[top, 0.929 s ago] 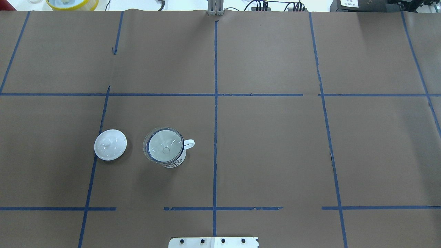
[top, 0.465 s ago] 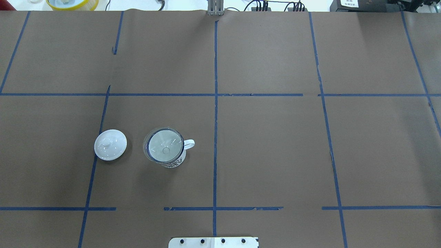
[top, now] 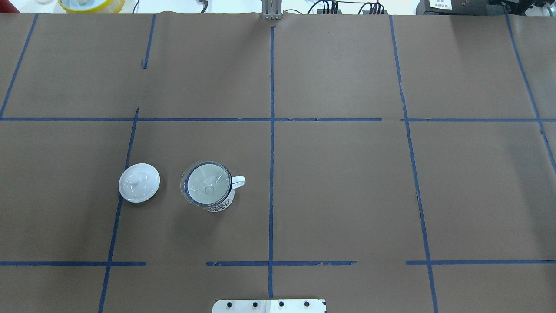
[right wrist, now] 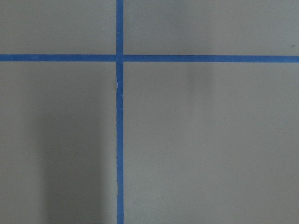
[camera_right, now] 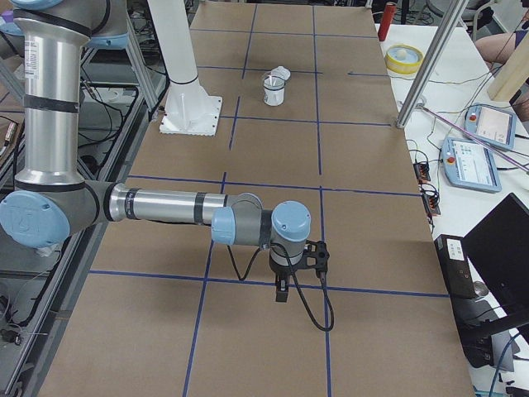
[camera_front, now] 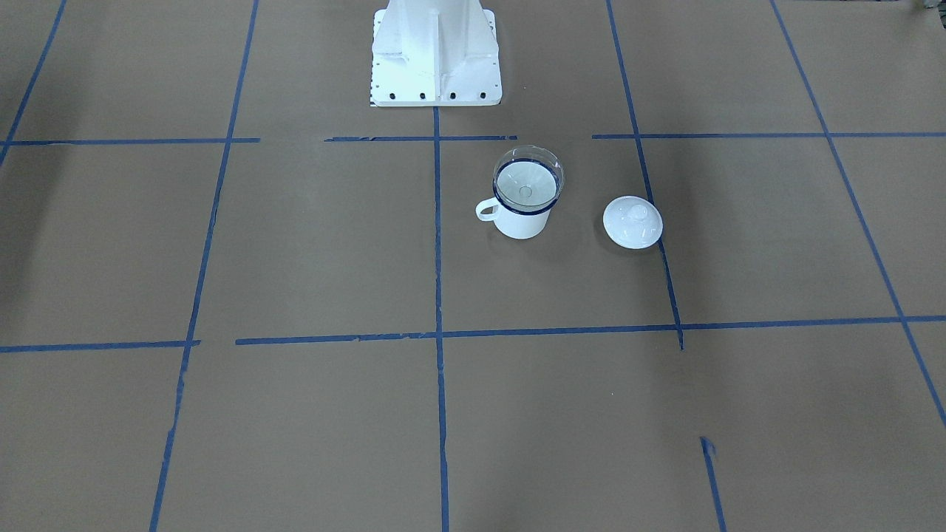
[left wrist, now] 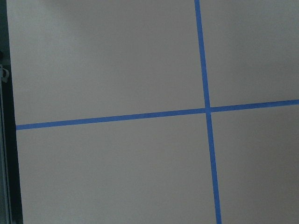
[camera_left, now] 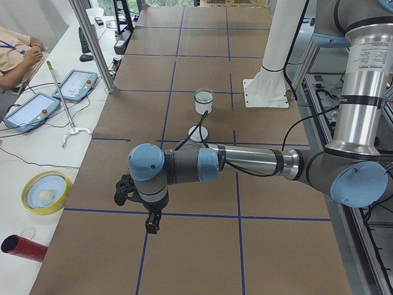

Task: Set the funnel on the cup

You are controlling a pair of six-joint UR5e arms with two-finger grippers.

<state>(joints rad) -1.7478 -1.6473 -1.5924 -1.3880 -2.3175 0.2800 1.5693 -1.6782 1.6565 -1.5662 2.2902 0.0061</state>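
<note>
The clear funnel sits upright in the mouth of the white cup, whose dark blue rim and loop handle show left of the table's middle. Both also show in the front-facing view: the funnel on the cup. Neither gripper is near them. My left gripper hangs over the table's left end, seen only in the exterior left view. My right gripper hangs over the right end, seen only in the exterior right view. I cannot tell whether either is open or shut. Both wrist views show only brown paper and blue tape, besides the table's edge and a metal rail in the left one.
A white domed lid with a knob lies on the table a little to the left of the cup. The robot's white base stands at the near table edge. A yellow bowl and tablets lie on the side desk.
</note>
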